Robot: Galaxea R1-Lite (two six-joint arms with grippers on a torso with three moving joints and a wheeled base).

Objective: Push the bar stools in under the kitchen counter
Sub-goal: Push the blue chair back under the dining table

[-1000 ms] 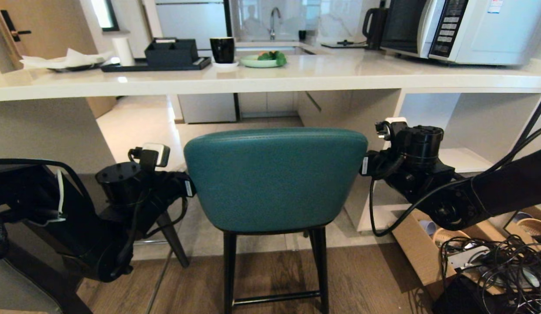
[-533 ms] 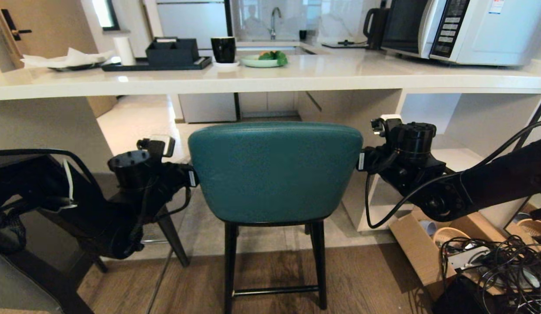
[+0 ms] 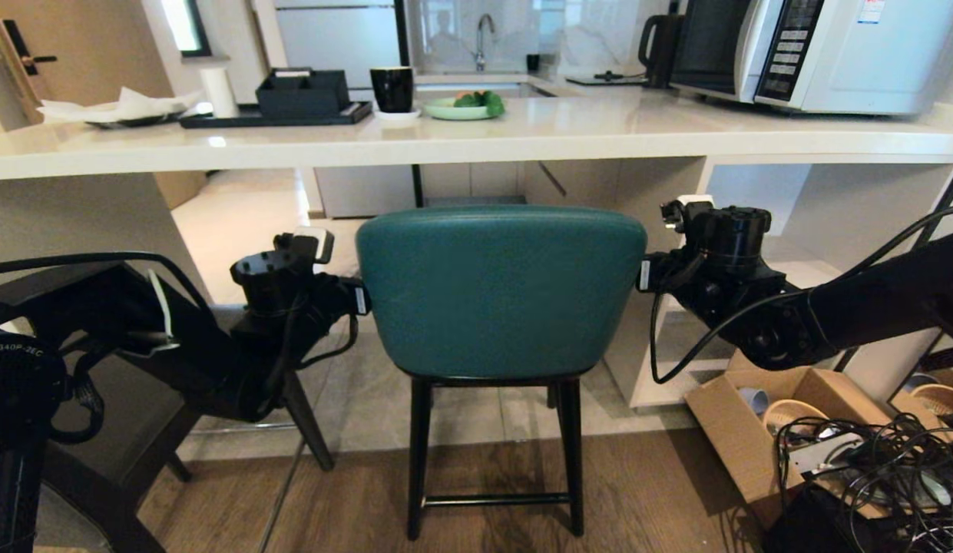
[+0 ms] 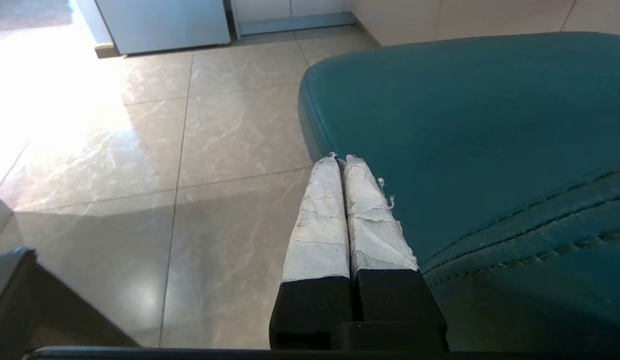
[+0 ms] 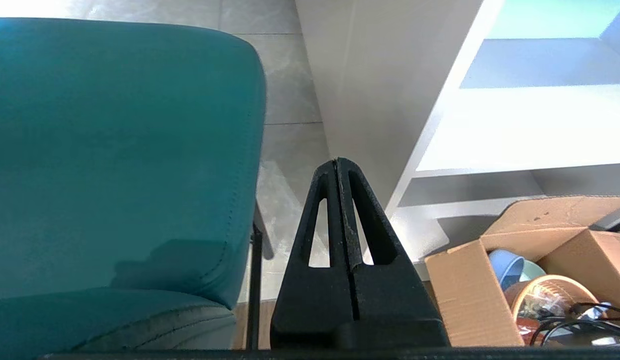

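Partway: teal stool (image 3: 499, 292) short of counter (image 3: 476, 142) at 12 o'clock; left gripper (image 4: 345, 165) and right gripper (image 5: 337, 165) closed, empty, flanking backrest.

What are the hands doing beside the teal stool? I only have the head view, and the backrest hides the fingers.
Observer: Left hand is shut, its white-wrapped fingers pressed together.
Operator: Touching the stool?
Observer: Its tips lie right at the side edge of the teal stool. I cannot confirm contact.
Operator: Right side?
Observer: Right hand is also shut, with a strip of floor showing between it and the stool.
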